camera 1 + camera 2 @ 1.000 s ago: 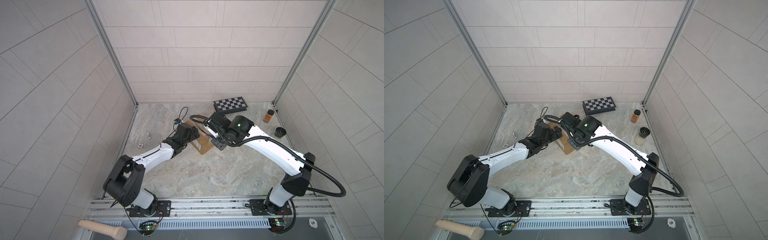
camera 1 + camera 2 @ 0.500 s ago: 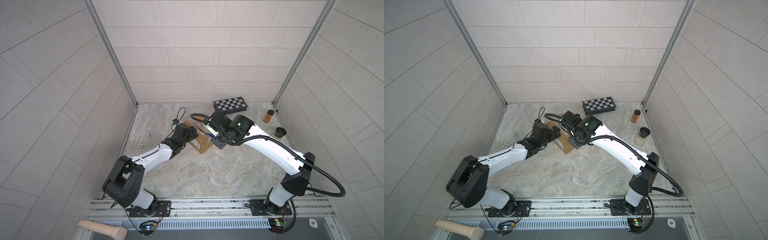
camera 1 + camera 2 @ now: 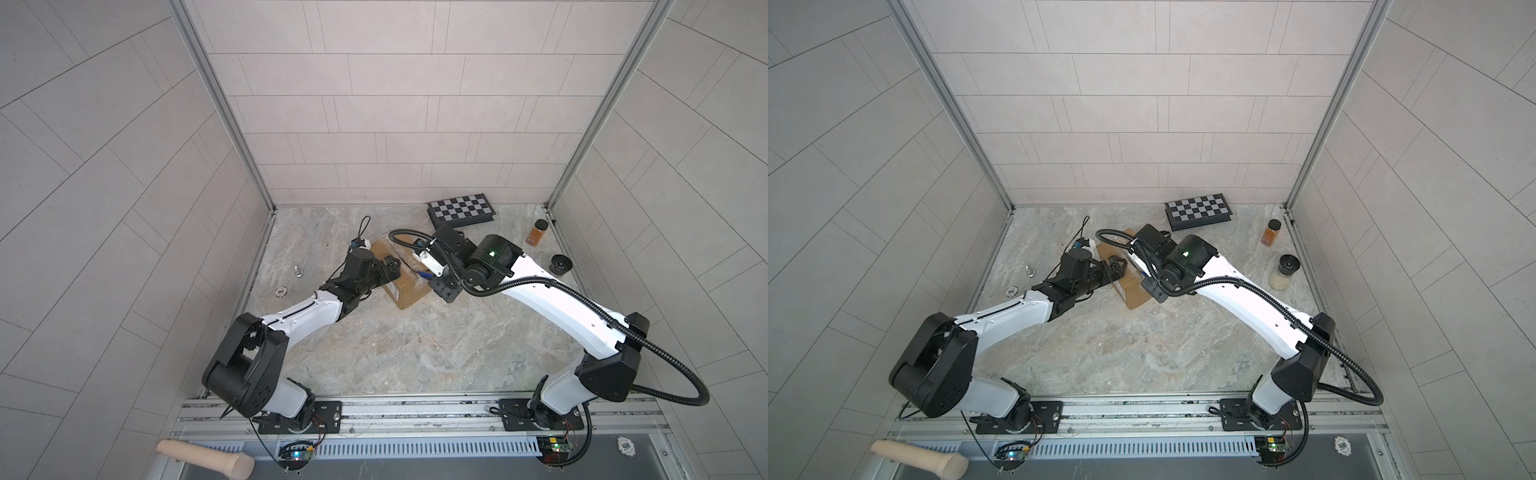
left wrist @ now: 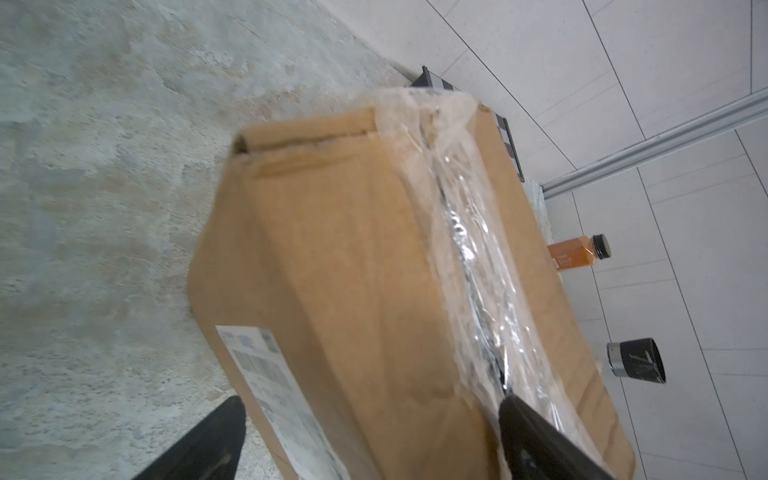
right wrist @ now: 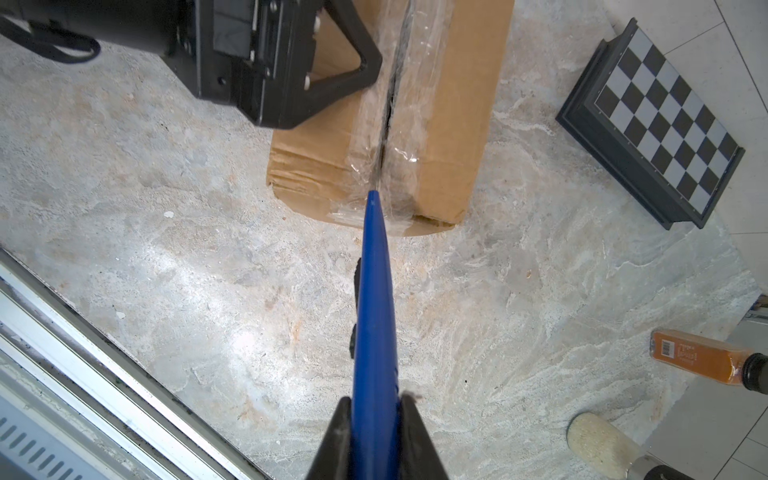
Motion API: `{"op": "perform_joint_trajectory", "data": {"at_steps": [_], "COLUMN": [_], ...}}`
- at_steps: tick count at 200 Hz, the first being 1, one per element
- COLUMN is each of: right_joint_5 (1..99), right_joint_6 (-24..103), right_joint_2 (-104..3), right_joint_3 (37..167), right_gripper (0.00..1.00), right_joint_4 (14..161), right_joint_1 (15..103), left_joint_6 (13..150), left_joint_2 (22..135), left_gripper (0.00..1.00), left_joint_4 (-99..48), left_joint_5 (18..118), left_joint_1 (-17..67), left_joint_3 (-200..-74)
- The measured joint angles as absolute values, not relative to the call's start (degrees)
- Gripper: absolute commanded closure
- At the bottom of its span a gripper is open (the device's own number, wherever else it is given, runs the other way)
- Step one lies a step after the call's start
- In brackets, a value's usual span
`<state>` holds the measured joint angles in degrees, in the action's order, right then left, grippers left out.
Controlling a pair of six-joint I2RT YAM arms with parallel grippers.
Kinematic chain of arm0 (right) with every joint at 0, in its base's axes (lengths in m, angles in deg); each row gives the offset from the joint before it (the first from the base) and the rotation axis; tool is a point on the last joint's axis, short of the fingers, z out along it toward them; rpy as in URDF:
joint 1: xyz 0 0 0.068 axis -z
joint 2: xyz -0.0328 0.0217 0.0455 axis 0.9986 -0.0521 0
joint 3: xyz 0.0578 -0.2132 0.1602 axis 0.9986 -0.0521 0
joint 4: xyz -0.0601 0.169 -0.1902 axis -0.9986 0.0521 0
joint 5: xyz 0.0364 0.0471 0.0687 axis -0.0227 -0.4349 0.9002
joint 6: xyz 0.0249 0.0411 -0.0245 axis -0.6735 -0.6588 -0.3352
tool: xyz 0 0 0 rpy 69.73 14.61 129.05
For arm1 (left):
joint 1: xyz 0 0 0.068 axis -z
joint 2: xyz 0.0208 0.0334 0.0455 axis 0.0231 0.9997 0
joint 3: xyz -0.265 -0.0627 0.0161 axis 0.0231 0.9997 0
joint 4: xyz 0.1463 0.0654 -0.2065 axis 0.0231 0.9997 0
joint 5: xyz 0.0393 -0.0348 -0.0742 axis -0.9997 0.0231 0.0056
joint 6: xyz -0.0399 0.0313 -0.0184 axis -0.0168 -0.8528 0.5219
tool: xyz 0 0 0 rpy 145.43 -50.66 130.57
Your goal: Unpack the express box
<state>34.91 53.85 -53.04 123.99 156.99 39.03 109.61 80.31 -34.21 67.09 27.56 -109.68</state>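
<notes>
The express box (image 3: 409, 291) (image 3: 1136, 293), brown cardboard with crumpled clear tape along its top seam, lies on the marble floor. My left gripper (image 3: 392, 266) (image 3: 1116, 266) (image 4: 370, 399) is open wide and straddles the box (image 4: 353, 270). One of its fingers (image 4: 536, 436) is on the taped seam and the other is down beside the labelled side. My right gripper (image 5: 376, 401) (image 3: 438, 282) is shut on a blue pointed tool (image 5: 374, 291) (image 3: 424, 274). The tool's tip touches the tape seam at the end of the box (image 5: 453, 104).
A checkered case (image 3: 461, 210) lies at the back wall. An orange bottle (image 3: 538, 232) and a black-capped jar (image 3: 1283, 272) stand at the right wall. A small metal piece (image 3: 298, 270) and a round chip (image 3: 281, 292) lie at the left. A wooden handle (image 3: 208, 457) rests on the front rail.
</notes>
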Motion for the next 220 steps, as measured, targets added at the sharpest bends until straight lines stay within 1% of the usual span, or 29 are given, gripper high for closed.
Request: {"op": "perform_joint_trajectory", "data": {"at_steps": [55,113,220], "right_joint_5": [34.0,31.4,30.9], "right_joint_6": [52.8,51.6,51.0], "right_joint_2": [-57.6,-62.4,-62.9], "right_joint_3": [129.2,136.9,139.4], "right_gripper": [1.00,1.00,1.00], "right_joint_4": [158.8,165.1,168.1], "right_joint_1": [38.5,37.4,37.1], "left_joint_6": [109.2,110.3,111.3], "left_joint_2": [81.7,83.0,83.3], "left_gripper": [0.04,0.04,0.06], "left_joint_4": [-34.8,-33.0,-32.2], "left_joint_5": [69.3,67.0,66.9], "left_joint_1": [27.5,27.6,27.1], "left_joint_3": [-109.8,-111.5,-111.9]}}
